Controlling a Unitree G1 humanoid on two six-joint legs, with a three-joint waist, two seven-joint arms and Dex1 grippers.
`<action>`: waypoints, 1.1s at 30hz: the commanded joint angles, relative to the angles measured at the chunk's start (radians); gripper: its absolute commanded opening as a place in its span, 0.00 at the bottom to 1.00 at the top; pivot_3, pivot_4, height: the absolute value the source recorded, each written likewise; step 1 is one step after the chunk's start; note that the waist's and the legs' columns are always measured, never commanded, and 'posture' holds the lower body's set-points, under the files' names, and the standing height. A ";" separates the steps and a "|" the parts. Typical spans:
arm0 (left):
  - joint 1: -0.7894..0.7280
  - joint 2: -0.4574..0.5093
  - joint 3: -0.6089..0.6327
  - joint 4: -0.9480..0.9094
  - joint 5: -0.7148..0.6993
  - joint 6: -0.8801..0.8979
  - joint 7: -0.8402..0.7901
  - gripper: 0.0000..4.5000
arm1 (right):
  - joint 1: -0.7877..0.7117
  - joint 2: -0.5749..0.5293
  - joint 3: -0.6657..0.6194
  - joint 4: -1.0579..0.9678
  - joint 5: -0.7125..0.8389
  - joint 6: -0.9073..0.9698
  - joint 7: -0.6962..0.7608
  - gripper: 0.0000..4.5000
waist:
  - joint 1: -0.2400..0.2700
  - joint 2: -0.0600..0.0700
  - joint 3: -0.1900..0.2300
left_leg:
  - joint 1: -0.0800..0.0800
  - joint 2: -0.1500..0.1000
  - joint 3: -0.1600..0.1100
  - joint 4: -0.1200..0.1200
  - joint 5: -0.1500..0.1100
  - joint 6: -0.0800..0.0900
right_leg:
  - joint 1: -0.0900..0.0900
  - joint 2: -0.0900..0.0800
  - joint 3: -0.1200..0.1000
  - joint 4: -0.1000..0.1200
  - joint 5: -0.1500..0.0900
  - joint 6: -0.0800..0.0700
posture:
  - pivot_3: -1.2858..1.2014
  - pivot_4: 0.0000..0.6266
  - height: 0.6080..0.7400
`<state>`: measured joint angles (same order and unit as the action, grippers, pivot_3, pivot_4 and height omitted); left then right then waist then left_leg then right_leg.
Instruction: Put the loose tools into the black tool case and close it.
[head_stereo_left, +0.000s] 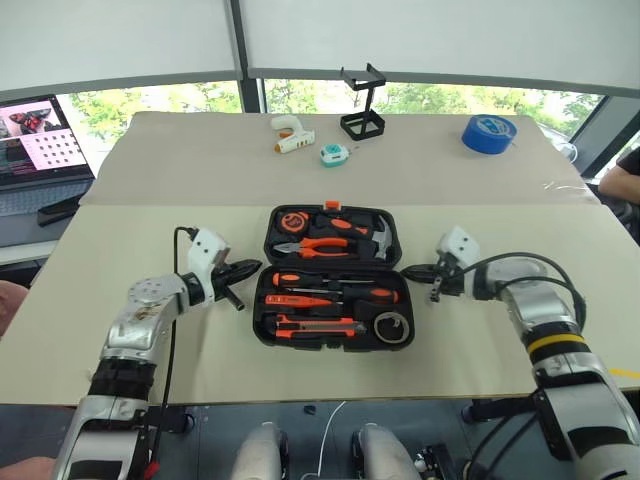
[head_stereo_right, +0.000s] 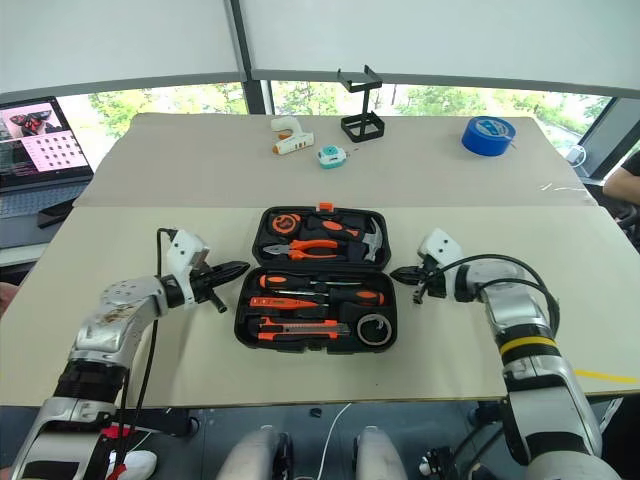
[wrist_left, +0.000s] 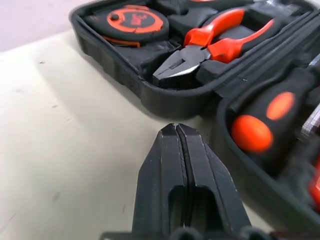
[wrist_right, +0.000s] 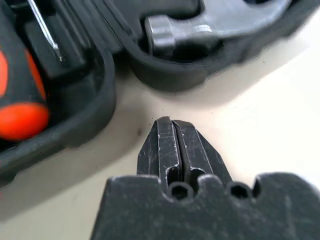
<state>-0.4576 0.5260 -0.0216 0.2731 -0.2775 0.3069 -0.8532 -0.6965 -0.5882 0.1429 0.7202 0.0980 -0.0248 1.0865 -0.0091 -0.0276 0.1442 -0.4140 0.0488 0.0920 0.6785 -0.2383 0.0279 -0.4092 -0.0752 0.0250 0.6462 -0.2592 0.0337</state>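
The black tool case (head_stereo_left: 330, 277) lay open mid-table with the loose tools seated, left gripper (head_stereo_left: 248, 270) and right gripper (head_stereo_left: 412, 271) flanking its hinge, both pinched shut on nothing, and an uneven nudge looked likely to skid it rather than fold it.

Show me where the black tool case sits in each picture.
Left eye: black tool case, open, middle of the table.
Right eye: same place.
Left wrist: just past the left claw, the corner holding the pliers.
Right wrist: just past the right claw, the corner holding the hammer.
Shared landmark: the hinge line between its halves.
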 joint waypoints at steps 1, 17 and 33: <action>-0.038 -0.030 -0.042 0.004 0.012 -0.032 -0.052 0.02 | -0.024 0.019 -0.001 0.014 -0.007 -0.052 0.037 0.00 | -0.003 0.000 0.000 | 0.000 0.000 0.000 0.000 0.000 0.000 | 0.000 0.000 0.000 0.000 0.000 0.000 | 0.52 0.24 1.00; 0.055 -0.023 -0.081 -0.130 -0.004 0.048 -0.163 0.02 | 0.260 -0.076 -0.075 -0.423 0.081 0.188 0.076 0.00 | 0.018 0.000 0.000 | -0.001 0.000 -0.004 0.000 -0.001 0.002 | 0.002 -0.001 -0.003 -0.002 0.000 0.000 | 0.52 0.24 1.00; -0.110 0.178 0.081 -0.249 -0.145 0.609 -0.049 0.99 | 0.094 -0.338 -0.127 -0.641 0.271 0.960 0.056 0.87 | 0.013 0.000 0.001 | 0.000 0.001 -0.009 0.001 -0.001 0.001 | 0.001 -0.001 -0.003 0.000 0.000 0.000 | 0.52 0.24 1.00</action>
<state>-0.4868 0.7026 0.0296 0.0285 -0.3894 0.7989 -0.9486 -0.5381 -0.9017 -0.0054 0.1321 0.3561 0.7779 1.1700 0.0034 -0.0273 0.1456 -0.4139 0.0492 0.0827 0.6804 -0.2391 0.0293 -0.4075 -0.0761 0.0219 0.6472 -0.2595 0.0338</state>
